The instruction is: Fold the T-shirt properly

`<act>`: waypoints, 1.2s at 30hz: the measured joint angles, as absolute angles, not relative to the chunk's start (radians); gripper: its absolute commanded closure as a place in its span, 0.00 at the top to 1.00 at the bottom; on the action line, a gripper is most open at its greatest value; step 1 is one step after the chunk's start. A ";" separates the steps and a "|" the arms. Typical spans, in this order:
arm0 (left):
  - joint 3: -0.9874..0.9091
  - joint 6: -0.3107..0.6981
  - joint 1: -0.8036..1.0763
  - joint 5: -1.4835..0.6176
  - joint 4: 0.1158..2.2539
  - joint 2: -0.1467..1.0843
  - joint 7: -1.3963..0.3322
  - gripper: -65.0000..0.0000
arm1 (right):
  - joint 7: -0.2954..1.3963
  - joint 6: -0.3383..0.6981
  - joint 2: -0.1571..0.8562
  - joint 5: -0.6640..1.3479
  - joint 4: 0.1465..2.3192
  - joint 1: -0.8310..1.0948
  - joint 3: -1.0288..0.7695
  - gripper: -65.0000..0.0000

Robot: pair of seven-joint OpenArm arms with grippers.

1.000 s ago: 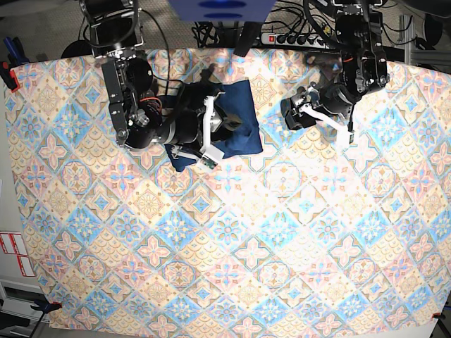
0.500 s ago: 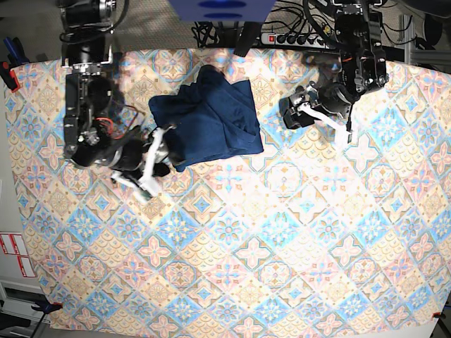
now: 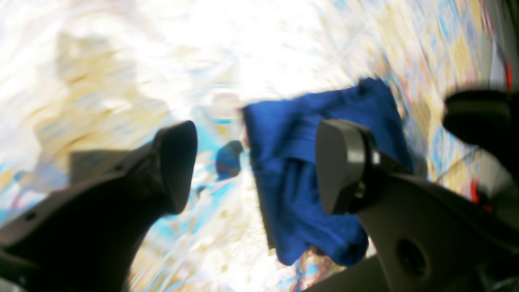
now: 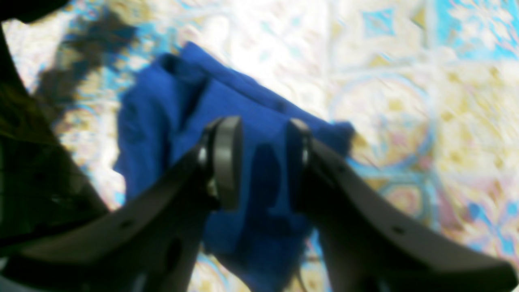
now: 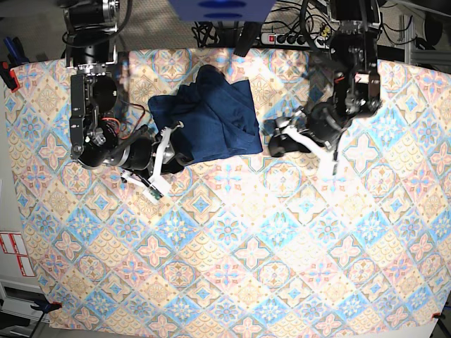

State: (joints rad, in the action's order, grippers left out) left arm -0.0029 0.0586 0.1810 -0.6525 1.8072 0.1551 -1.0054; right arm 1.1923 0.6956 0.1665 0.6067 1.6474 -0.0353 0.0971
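The T-shirt (image 5: 210,118) is flanked by both pincers: the left pincer (image 5: 276,141) gapes empty; the right pincer (image 5: 168,151), narrowly parted, holds nothing.

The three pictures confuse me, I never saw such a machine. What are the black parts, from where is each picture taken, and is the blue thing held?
This is a robot with two arms. The base view looks down from above on a table with a pastel tile-patterned tablecloth. On it lies a dark navy-blue T-shirt of soft knit fabric, bunched into a rough fold. The other two pictures come from cameras on the wrists, so the black shapes in front are each arm's own jaws. The left gripper has its jaws wide apart, with nothing between them. The right gripper has its jaws closer together, in front of the shirt's edge; the blur hides whether they pinch the cloth.
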 measured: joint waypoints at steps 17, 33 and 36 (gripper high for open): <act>0.261 0.057 0.067 -0.576 1.637 0.166 -1.006 0.68 | 1.196 0.696 0.174 0.605 1.650 -0.032 0.086 0.27; 0.335 0.057 0.063 -0.568 1.583 0.167 -1.000 0.37 | 1.196 0.695 0.174 0.603 1.649 -0.035 0.086 0.27; 0.364 0.057 0.043 -0.565 1.581 0.166 -1.000 0.23 | 1.196 0.695 0.174 0.603 1.648 -0.036 0.086 0.27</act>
